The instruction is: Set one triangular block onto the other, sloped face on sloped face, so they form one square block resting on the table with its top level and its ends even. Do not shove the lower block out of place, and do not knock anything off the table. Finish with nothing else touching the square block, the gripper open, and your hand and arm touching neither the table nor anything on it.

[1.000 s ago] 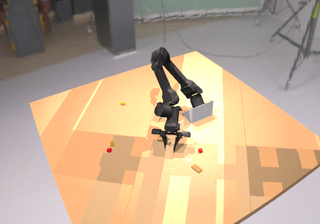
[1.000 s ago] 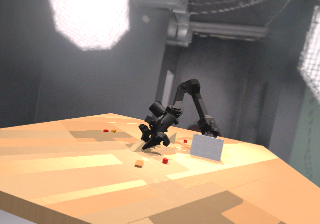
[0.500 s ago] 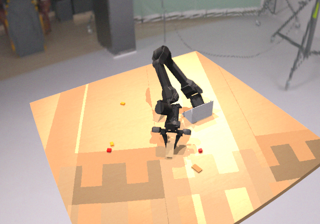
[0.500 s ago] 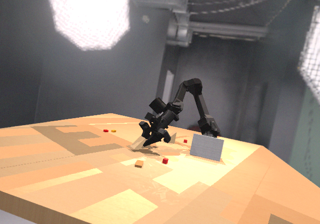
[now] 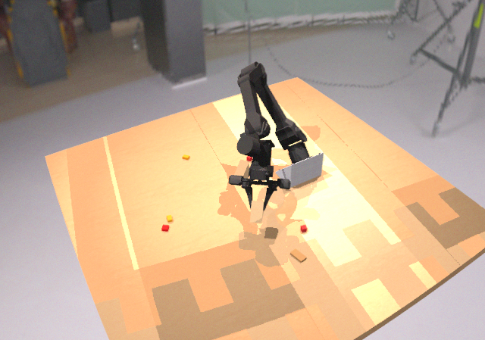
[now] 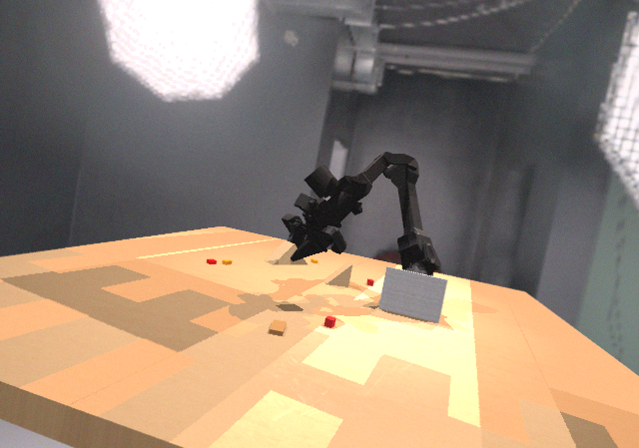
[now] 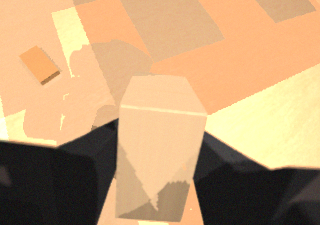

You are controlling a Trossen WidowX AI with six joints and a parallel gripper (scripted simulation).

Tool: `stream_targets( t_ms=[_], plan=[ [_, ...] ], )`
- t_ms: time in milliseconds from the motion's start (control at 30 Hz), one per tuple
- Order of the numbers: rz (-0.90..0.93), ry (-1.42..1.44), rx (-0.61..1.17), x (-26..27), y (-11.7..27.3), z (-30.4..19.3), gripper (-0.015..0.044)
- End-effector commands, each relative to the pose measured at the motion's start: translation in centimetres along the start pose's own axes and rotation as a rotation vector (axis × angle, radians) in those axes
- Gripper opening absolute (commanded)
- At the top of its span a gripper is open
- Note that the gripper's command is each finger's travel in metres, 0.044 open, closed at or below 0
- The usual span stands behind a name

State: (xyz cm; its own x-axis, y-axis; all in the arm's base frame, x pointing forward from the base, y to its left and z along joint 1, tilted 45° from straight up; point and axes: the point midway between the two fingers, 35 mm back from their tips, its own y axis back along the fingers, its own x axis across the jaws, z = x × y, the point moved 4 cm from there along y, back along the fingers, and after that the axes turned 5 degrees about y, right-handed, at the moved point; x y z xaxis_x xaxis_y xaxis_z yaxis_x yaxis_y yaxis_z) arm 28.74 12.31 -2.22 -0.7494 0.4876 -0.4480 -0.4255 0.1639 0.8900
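My gripper [image 5: 258, 207] [image 7: 156, 129] is shut on a pale tan triangular block [image 5: 256, 215] [image 6: 283, 256] [image 7: 162, 135], with one finger on each side. The held block is in the air above the table [image 5: 156, 179] [image 6: 412, 402]; in the exterior view its outline peaks upward and its long edge is underneath. The other triangular block [image 5: 241, 168] [image 6: 342, 276] stands on the table nearer the arm's base, partly behind the hand in the top view. In the exterior view its slope falls to the left and its upright side is at the right. It is not seen in the wrist view.
A grey panel [image 5: 307, 170] [image 6: 412, 293] stands beside the arm's base. A flat orange block [image 5: 298, 255] [image 6: 278, 327] [image 7: 39, 64] and a red cube [image 5: 304, 228] [image 6: 329, 321] lie beyond the hand. Another red cube [image 5: 249, 158] [image 6: 369, 281] is near the standing block. Small red and yellow pieces lie farther off.
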Motion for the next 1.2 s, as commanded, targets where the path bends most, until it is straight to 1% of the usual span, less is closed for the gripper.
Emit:
stream_targets(
  t_ms=[0,200,667,1167],
  plan=[
    [-0.007,-0.005,-0.004,-0.1,1.2,0.9,0.0],
    [0.004,-0.016,0.012,-0.1,0.7,1.0,0.0],
    [0.046,-0.148,0.205,-0.2,-0.4,2.6,0.0],
    [0.036,-0.275,0.418,-0.3,-1.1,4.0,0.0]
  ],
)
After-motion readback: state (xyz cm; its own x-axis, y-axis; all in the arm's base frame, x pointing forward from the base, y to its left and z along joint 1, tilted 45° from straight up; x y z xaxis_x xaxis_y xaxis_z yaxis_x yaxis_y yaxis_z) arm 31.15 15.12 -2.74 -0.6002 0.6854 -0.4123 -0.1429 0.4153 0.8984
